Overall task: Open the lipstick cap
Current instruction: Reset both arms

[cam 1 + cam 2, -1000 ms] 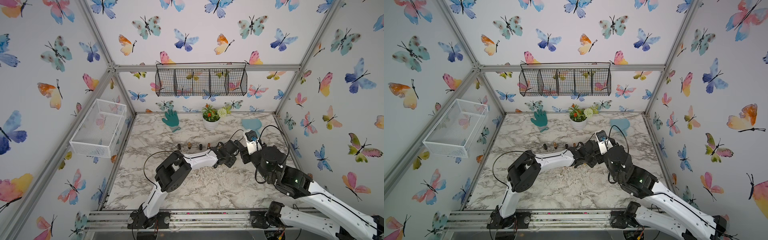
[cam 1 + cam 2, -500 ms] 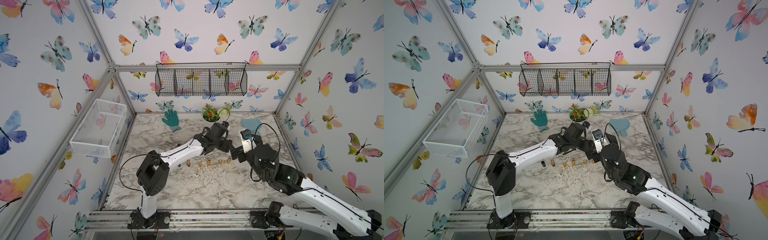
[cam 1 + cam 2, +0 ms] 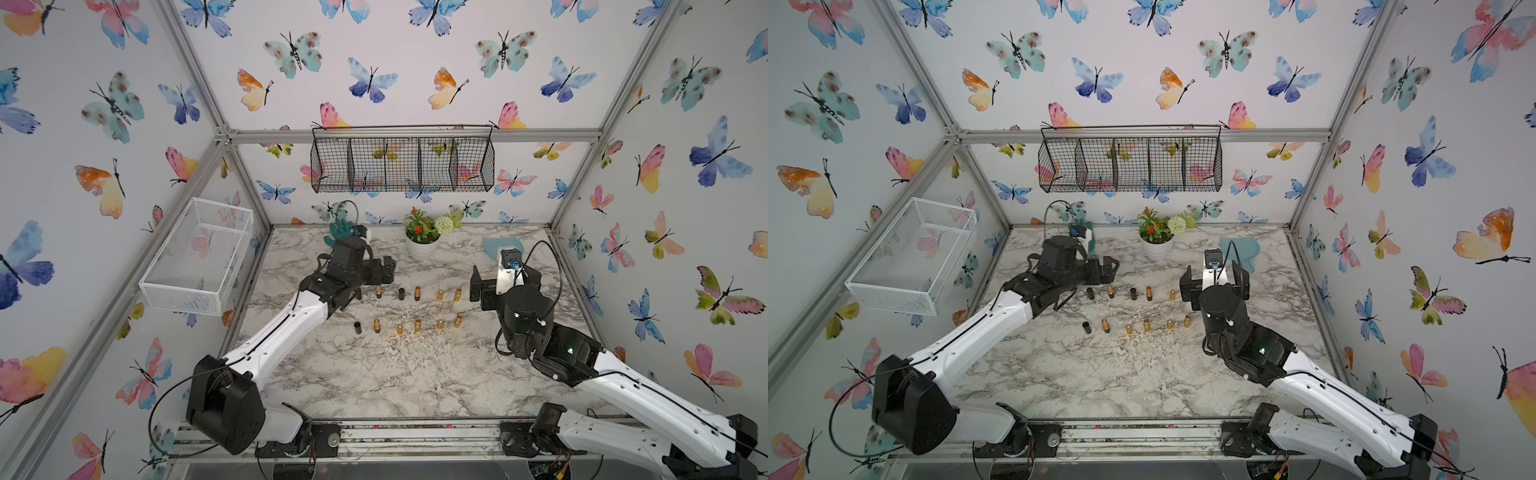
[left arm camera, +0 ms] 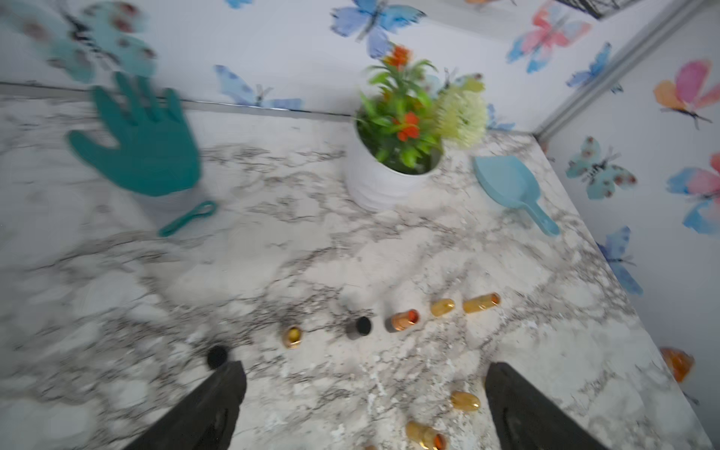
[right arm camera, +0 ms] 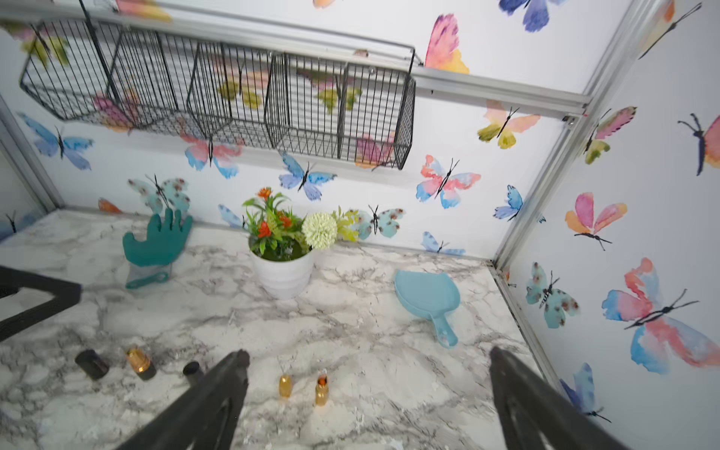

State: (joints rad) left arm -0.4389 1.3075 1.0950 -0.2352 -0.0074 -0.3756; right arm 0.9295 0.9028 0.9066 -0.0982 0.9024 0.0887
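Note:
Several small gold lipstick tubes and black caps stand in two rows mid-table, the back row (image 3: 417, 293) and the front row (image 3: 417, 325) showing in both top views. One gold lipstick (image 5: 322, 389) stands uncapped with its orange tip showing, beside a gold cap (image 5: 285, 385). My left gripper (image 3: 384, 272) hovers open just behind the left end of the back row, and a black cap (image 4: 217, 356) sits by its finger. My right gripper (image 3: 1213, 282) hangs open off the right end of the rows. Neither holds anything.
At the back of the marble table lie a teal glove (image 3: 343, 230), a white flower pot (image 3: 422, 249) and a blue scoop (image 5: 426, 300). A white wire basket (image 3: 199, 253) hangs on the left wall and a black wire basket (image 3: 403, 164) on the back wall.
Both grippers have opened and drawn apart from where they met over the rows. The left went back and left, the right barely moved.

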